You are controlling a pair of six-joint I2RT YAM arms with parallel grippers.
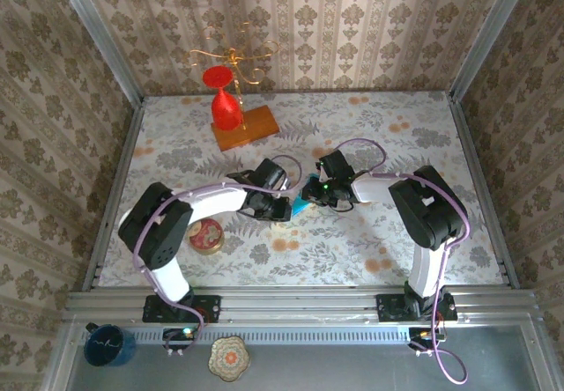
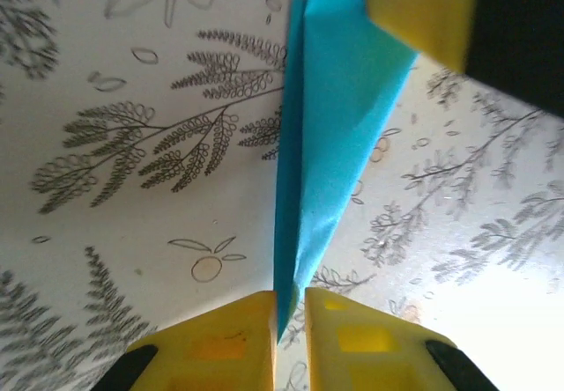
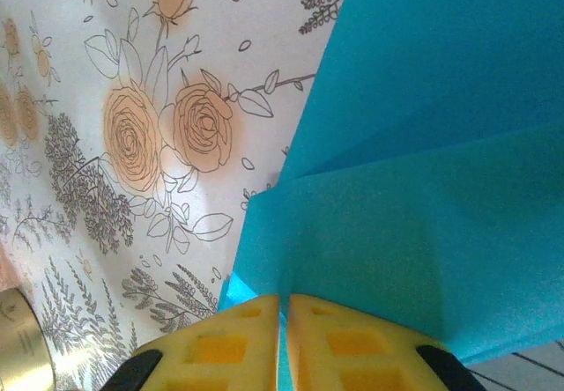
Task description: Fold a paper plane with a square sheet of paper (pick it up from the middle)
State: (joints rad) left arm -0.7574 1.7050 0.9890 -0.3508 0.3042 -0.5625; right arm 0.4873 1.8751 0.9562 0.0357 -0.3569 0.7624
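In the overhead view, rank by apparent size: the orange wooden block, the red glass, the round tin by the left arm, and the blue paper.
Largest: orange wooden block and red glass, too alike to rank.
Then: round tin.
Smallest: blue paper, only a sliver showing.

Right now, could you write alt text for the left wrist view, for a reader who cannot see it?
The left gripper, yellow jaws slightly apart, straddles the lower tip of a folded teal-blue sheet of paper that rises as a narrow creased wedge. Another yellow jaw overlaps its top end, above a white cloth printed with grey ferns.
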